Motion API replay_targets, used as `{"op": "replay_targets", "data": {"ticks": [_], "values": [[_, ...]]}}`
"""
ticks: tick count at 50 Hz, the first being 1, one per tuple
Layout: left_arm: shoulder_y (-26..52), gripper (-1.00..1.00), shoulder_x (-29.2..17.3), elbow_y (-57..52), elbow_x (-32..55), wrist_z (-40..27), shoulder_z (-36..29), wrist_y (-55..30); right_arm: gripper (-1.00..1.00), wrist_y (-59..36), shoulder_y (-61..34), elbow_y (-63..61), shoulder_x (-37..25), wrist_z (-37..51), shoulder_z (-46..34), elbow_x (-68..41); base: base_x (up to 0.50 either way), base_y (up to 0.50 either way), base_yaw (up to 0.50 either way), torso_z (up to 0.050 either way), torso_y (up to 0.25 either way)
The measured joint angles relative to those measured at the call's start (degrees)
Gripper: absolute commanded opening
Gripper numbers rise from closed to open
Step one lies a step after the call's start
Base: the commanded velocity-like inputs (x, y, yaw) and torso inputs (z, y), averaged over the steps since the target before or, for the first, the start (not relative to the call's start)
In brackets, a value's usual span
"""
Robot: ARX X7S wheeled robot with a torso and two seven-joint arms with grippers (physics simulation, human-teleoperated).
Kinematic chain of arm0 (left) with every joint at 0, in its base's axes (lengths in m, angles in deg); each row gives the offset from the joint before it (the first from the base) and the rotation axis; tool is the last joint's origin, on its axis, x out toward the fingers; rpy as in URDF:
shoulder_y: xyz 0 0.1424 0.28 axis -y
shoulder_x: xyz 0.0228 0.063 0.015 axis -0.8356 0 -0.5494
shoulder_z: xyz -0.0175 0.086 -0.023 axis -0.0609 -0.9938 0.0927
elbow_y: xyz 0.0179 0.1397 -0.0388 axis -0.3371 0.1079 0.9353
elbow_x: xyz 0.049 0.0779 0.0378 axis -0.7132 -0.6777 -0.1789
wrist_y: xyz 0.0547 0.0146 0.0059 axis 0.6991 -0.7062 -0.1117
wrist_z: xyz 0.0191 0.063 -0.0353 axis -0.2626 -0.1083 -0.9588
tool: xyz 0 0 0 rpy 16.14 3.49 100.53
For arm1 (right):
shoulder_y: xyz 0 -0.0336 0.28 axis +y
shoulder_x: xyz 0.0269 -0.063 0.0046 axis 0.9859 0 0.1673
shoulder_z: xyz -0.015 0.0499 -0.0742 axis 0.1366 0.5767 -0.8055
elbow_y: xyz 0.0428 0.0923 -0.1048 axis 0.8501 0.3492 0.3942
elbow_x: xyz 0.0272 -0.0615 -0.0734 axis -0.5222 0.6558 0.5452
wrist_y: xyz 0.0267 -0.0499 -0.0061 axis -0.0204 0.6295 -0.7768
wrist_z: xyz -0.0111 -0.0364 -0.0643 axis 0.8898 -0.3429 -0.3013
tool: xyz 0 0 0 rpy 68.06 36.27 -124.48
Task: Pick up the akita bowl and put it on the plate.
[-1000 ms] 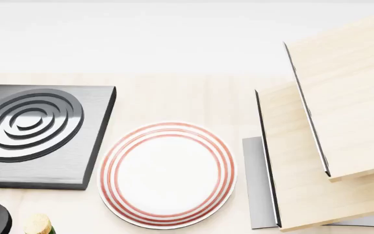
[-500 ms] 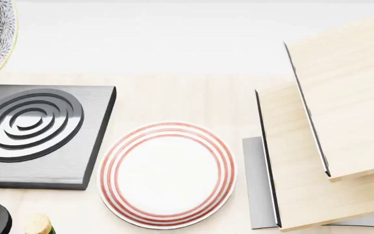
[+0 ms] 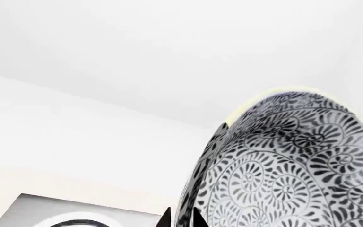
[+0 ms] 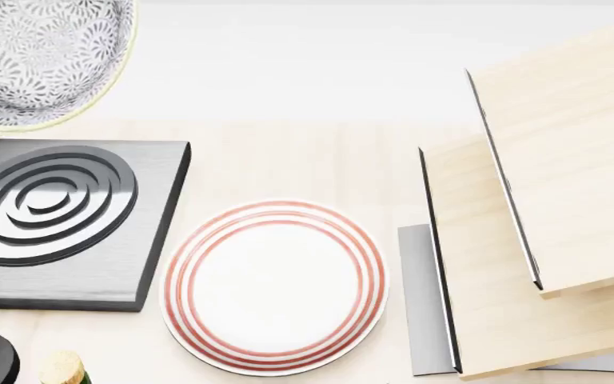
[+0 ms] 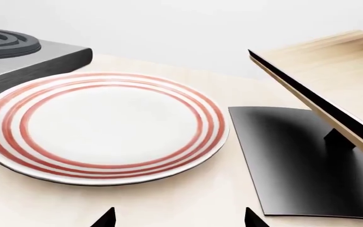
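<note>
akita bowl (image 4: 41,56) further into view, plate (image 4: 275,286) bare

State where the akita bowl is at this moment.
In the head view, the akita bowl is at the upper left, raised beyond the dark burner, well away from the plate.

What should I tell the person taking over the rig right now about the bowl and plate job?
Left hand: shut on the akita bowl, gripping its wall and holding it tilted in the air, up at the far left above the burner.
Right hand: open and empty, low over the table just in front of the plate.
The plate lies bare between the burner and the wooden rack.
Done: bowl picked up.
Left: carry it over the plate, level it, lower and release.
</note>
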Motion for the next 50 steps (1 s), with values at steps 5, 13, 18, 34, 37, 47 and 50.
{"op": "replay_targets", "data": {"ticks": [5,13,18,34,37,47,50], "values": [[0.9,-1.00,2.2,3.5,0.6,0.4,0.3,0.5,1.00,0.3,-0.1,0.3,0.1,-0.1,-0.1,-0.1,0.00,0.00,0.00,0.000,0.000],[2.5,-1.00,5.3,9.1,1.0,0.4,0.8,1.3,1.00,0.9,-0.3,0.9,0.2,-0.3,-0.2,-0.2,0.00,0.00,0.00,0.000,0.000],[3.6,-1.00,7.1,13.1,1.5,-0.7,1.7,1.6,1.00,1.3,-0.3,1.2,0.3,-0.3,-0.3,-0.4,0.00,0.00,0.00,0.000,0.000],[6.9,-1.00,12.6,24.8,0.8,-4.6,2.7,3.4,1.00,1.9,-0.4,1.7,0.3,-0.3,-0.5,-0.6,0.00,0.00,0.00,-0.001,0.000],[7.5,-1.00,13.8,27.5,0.2,-5.7,2.8,4.4,1.00,2.0,-0.5,1.8,0.3,-0.3,-0.5,-0.7,0.00,0.00,0.00,0.000,0.000],[9.3,-1.00,17.1,35.1,-4.0,-7.1,-0.6,7.2,1.00,2.0,-0.5,1.8,0.1,-0.4,-0.6,-1.0,0.00,0.00,0.00,0.000,0.000],[9.4,-1.00,17.8,36.1,-5.6,-7.0,-2.3,7.8,1.00,2.0,-0.5,1.8,0.1,-0.4,-0.7,-1.1,0.00,0.00,0.00,0.000,0.000]]}}
